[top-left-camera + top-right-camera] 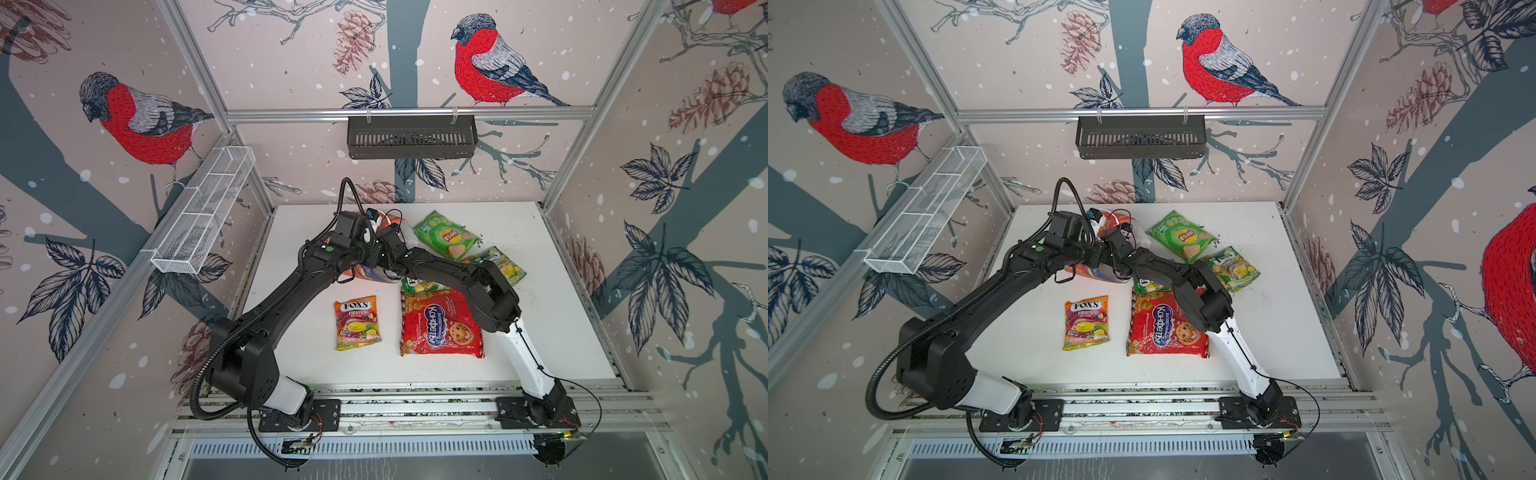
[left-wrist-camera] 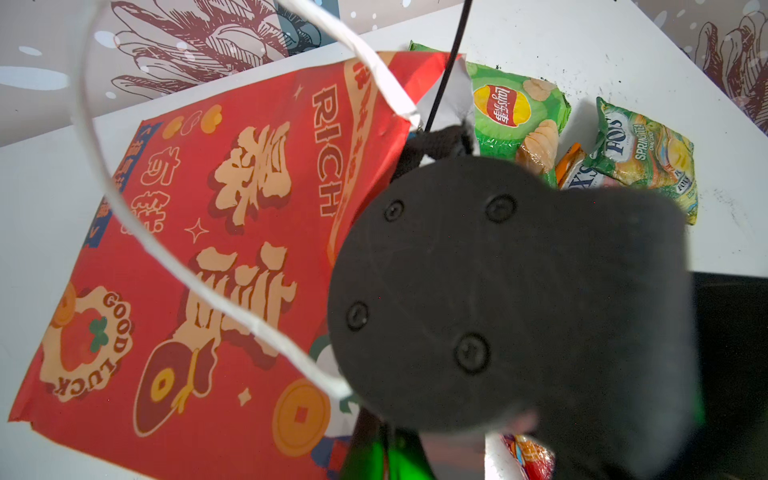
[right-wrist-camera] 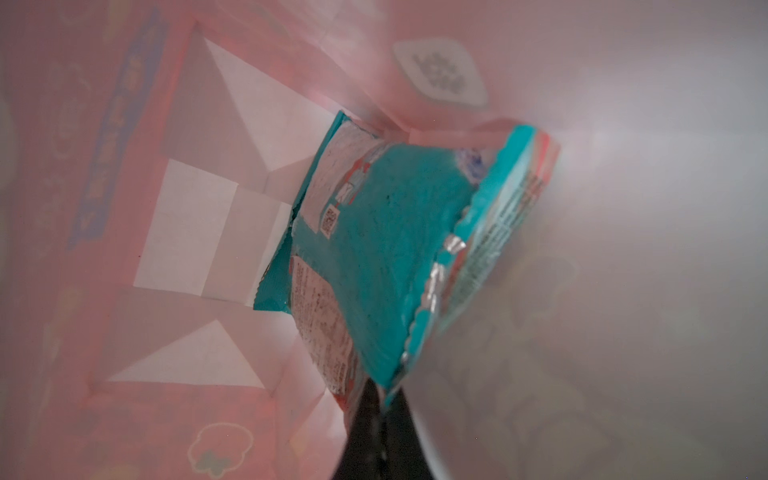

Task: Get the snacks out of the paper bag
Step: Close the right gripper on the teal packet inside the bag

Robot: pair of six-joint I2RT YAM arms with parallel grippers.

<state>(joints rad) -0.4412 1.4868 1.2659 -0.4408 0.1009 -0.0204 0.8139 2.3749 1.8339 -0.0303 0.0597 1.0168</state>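
Right gripper (image 3: 378, 401) clamps teal packet (image 3: 374, 232) (corner).

Top views, pair: mounted high at the front, looked steeply down. Both held the whole counter (image 1: 561, 291) at lower centre of frame, in near-identical cover.
Left wrist view: looked from close at the printed face of the paper bag (image 2: 208, 249) and shared the green chip bag (image 2: 515, 112) with the pair.
Right wrist view: sat inside the bag, very close on a teal packet (image 3: 374, 249).
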